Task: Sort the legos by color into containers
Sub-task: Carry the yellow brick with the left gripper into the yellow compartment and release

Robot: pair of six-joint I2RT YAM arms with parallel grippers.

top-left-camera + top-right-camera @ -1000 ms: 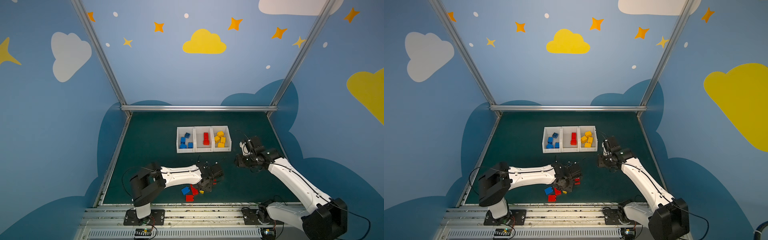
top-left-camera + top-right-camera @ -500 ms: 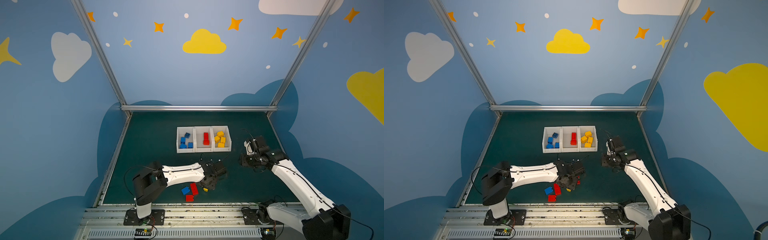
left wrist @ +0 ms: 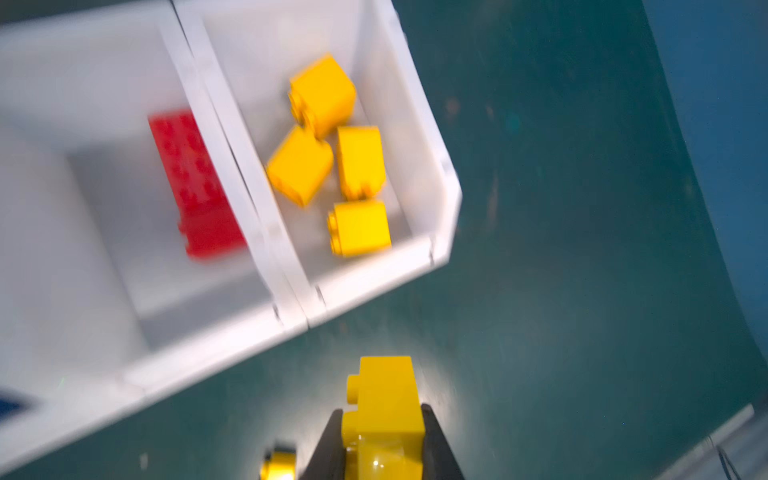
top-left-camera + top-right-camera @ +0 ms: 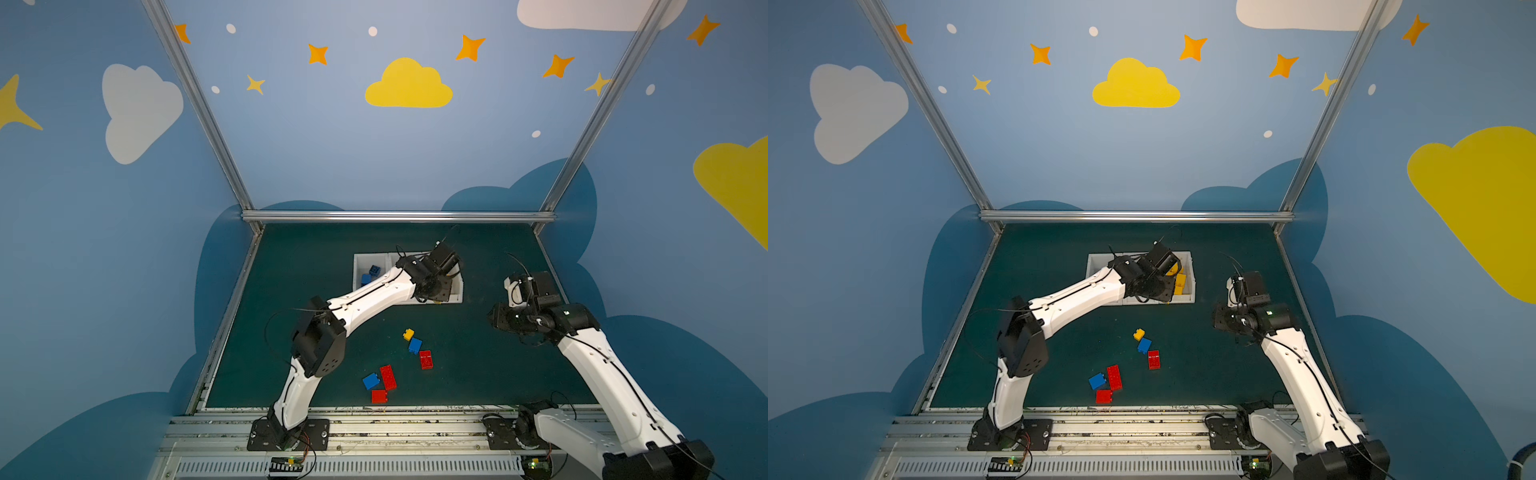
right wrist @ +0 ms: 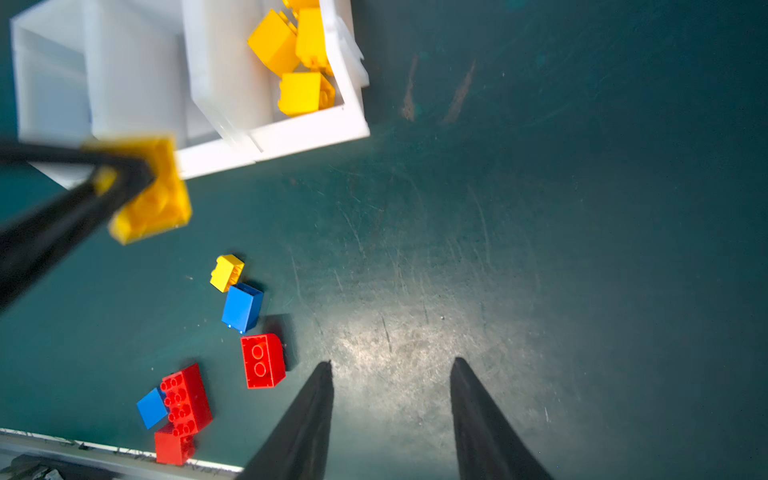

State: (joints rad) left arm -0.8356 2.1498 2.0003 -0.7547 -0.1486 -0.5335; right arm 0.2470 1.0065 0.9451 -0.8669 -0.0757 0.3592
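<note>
A dark green mat [image 4: 311, 249] is lying inside blue walls [image 4: 332, 145] that are showing yellow clouds [image 4: 408, 85] and orange stars [image 4: 318, 54]

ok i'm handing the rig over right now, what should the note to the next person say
Left tool: shut on a yellow brick, just short of the yellow bin.
Right tool: open, empty, over the mat.
Done: four yellow bricks in that bin, two red bricks in the middle bin.
To do: drop the held brick, then sort the loose yellow brick, two blue bricks and three red bricks.
</note>
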